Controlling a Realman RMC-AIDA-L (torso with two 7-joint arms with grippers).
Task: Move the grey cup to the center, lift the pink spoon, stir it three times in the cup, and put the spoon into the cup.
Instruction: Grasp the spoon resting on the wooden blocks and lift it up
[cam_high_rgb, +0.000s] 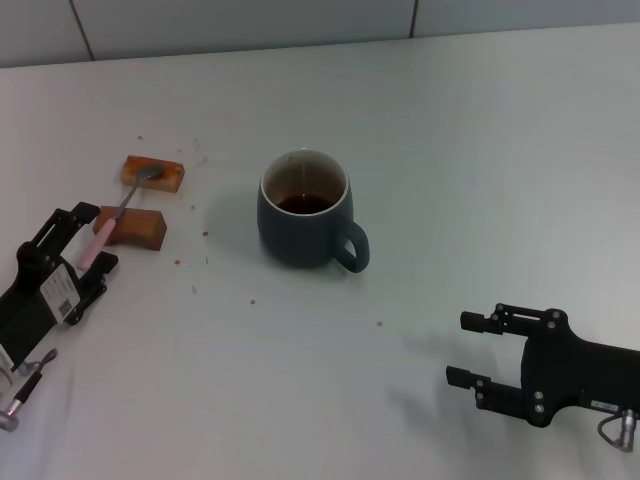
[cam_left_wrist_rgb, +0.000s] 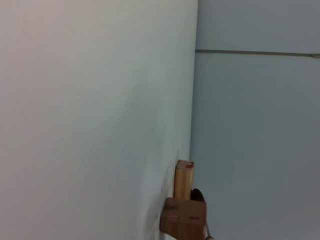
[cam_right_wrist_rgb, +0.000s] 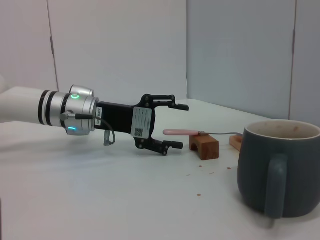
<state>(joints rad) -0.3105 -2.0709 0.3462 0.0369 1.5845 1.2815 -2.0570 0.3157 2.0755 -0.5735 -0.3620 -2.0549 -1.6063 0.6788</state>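
Observation:
The grey cup (cam_high_rgb: 303, 215) stands upright near the table's middle, handle toward my right, with dark liquid inside; it also shows at the right of the right wrist view (cam_right_wrist_rgb: 277, 170). The pink spoon (cam_high_rgb: 103, 232) lies across two wooden blocks at the left, its metal bowl on the far block. My left gripper (cam_high_rgb: 88, 238) is open at table height, with the end of the pink handle (cam_right_wrist_rgb: 180, 132) between its fingers (cam_right_wrist_rgb: 179, 106) and not clamped. My right gripper (cam_high_rgb: 466, 349) is open and empty at the near right, well away from the cup.
Two brown wooden blocks (cam_high_rgb: 153, 172) (cam_high_rgb: 138, 226) carry the spoon; they also show in the left wrist view (cam_left_wrist_rgb: 184, 210). Small crumbs dot the table (cam_high_rgb: 450, 150) around the blocks and cup. A wall runs behind the table's far edge.

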